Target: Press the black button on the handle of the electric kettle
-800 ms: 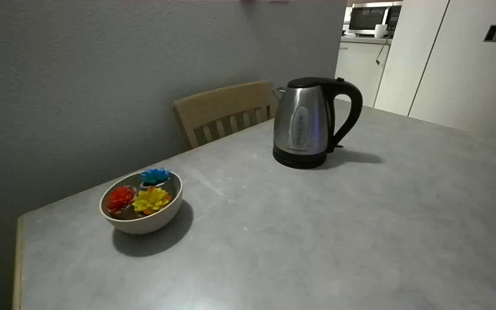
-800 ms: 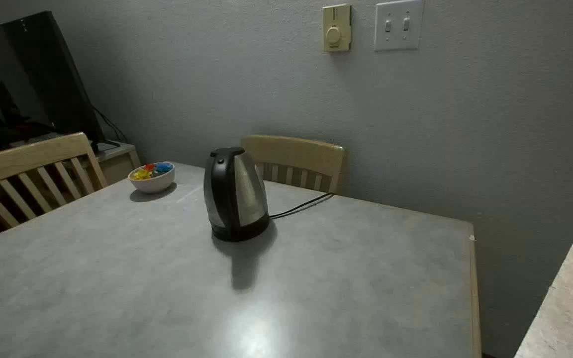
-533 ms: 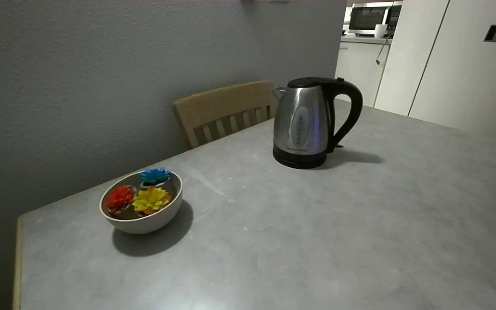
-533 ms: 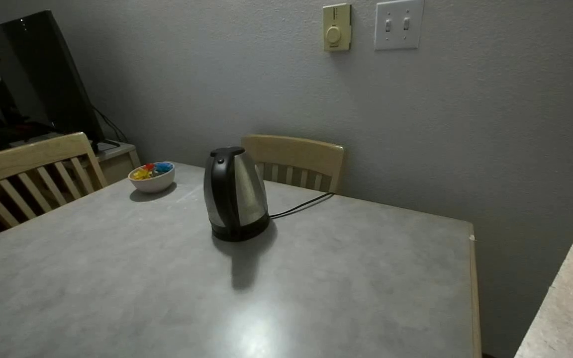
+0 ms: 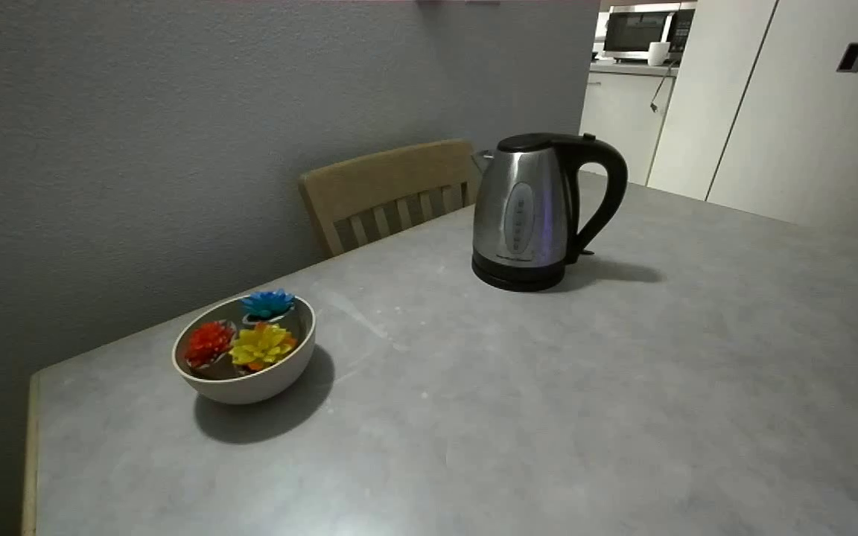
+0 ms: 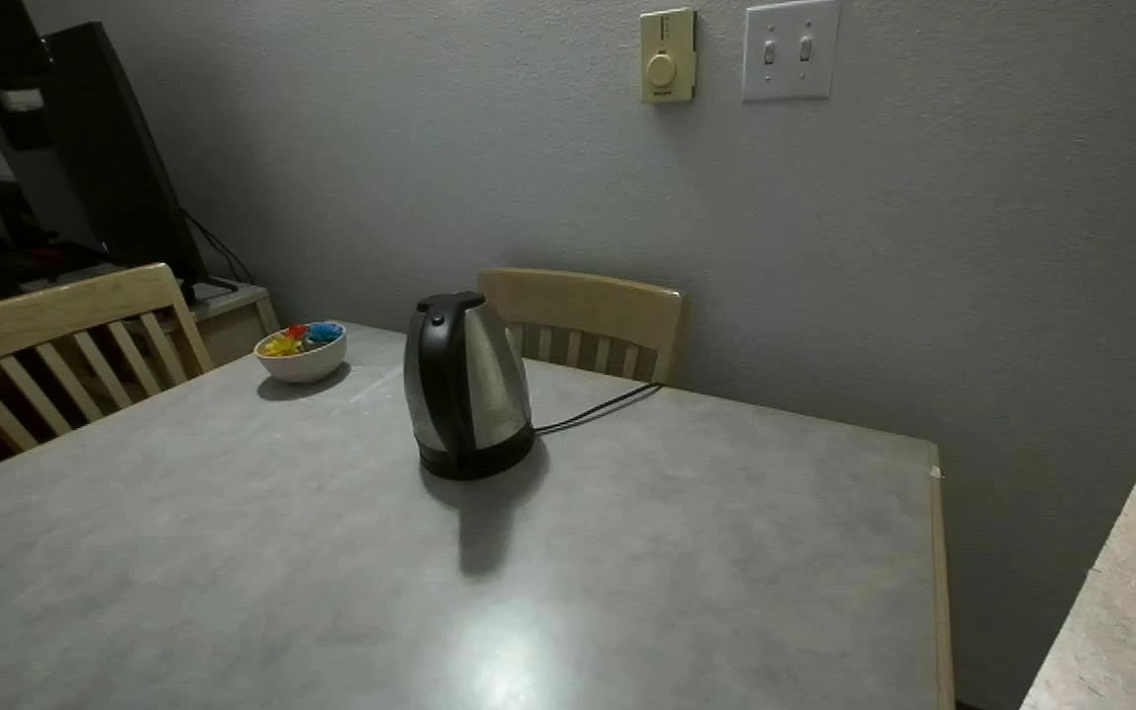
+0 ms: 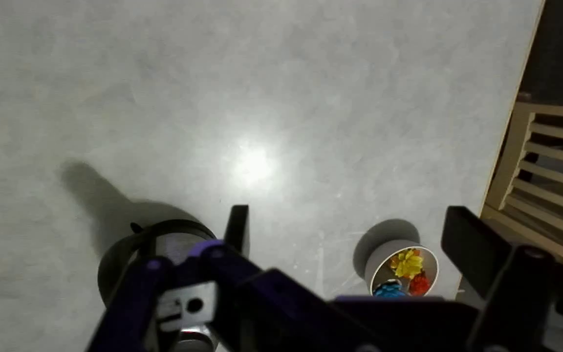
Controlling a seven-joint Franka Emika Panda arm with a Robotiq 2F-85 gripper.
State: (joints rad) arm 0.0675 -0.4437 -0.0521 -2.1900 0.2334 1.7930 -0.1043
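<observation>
The steel electric kettle stands upright on the grey table and also shows in an exterior view. Its black loop handle shows in both exterior views. The small black button sits on the handle's top end, also seen in an exterior view. My gripper is open and empty, its fingers wide apart above the table. In the wrist view the kettle is at lower left, partly hidden by the gripper, beyond the left finger; the button cannot be made out there. The gripper is outside one exterior view; whether it shows in the top left corner of the other cannot be told.
A white bowl with blue, red and yellow flowers stands on the table; in the wrist view the bowl shows between the fingers. A black cord runs from the kettle to the table edge. Wooden chairs stand around the table.
The dark shapes in the top left corner of an exterior view have shifted; what they are cannot be told. The kettle and bowl have not moved.
</observation>
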